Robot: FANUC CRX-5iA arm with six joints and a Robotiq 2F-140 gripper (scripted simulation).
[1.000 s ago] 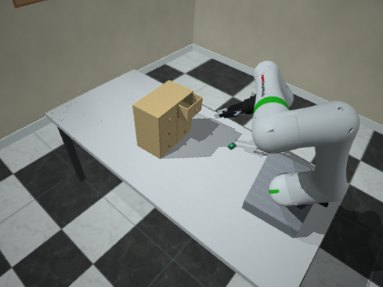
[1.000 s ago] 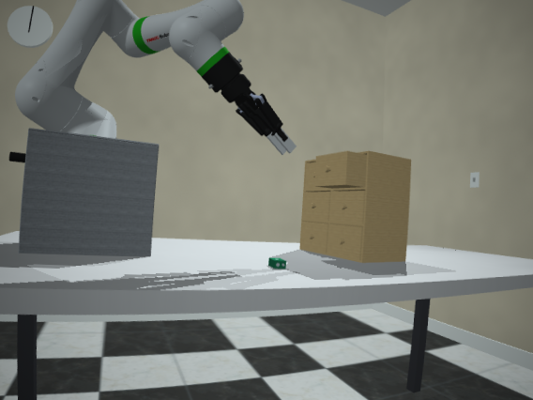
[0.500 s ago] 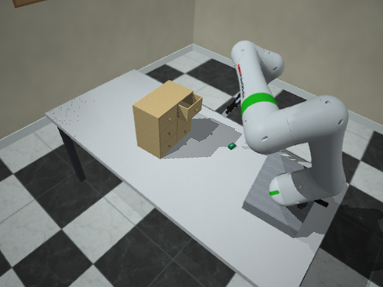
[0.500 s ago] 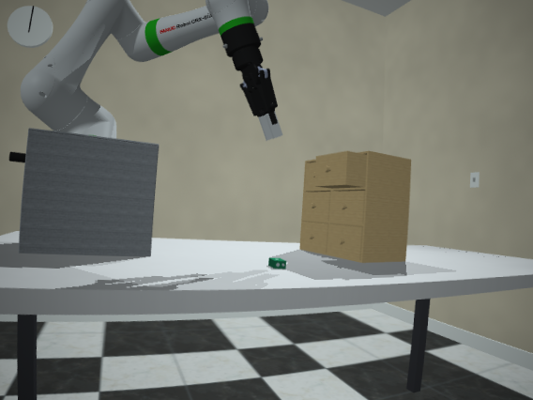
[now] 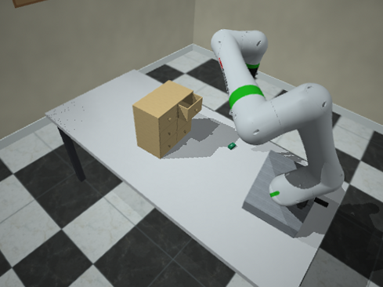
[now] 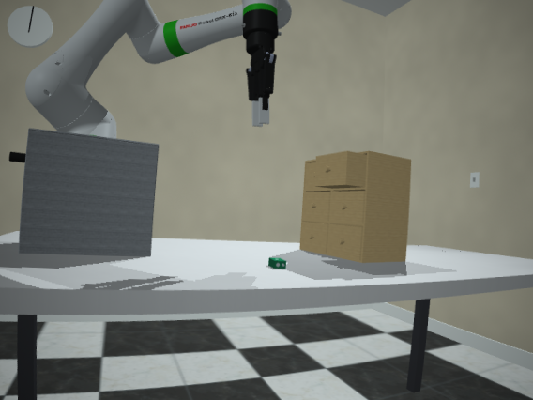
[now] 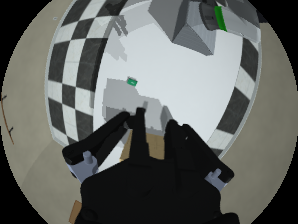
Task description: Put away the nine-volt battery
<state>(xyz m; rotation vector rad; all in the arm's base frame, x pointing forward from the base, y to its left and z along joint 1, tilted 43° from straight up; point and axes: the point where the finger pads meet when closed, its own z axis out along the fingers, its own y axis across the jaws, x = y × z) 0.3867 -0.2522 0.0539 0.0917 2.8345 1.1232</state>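
Note:
The green nine-volt battery (image 5: pixel 231 146) lies on the white table between the chest and the arm's base; it also shows in the exterior view (image 6: pixel 278 263) and the wrist view (image 7: pixel 132 82). The small wooden chest (image 5: pixel 164 119) (image 6: pixel 357 207) stands upright. Its top drawer (image 5: pixel 190 105) (image 6: pixel 340 169) on the side toward the arm is pulled partly out; its contents are hidden. The other drawers are pushed in. My gripper (image 6: pixel 261 122) (image 7: pixel 154 109) hangs high above the table and points straight down, roughly over the battery. Its fingers are nearly together and hold nothing.
The arm's grey base block (image 5: pixel 288 196) (image 6: pixel 86 194) stands on the table beyond the battery from the chest. The chest sits near the table's middle.

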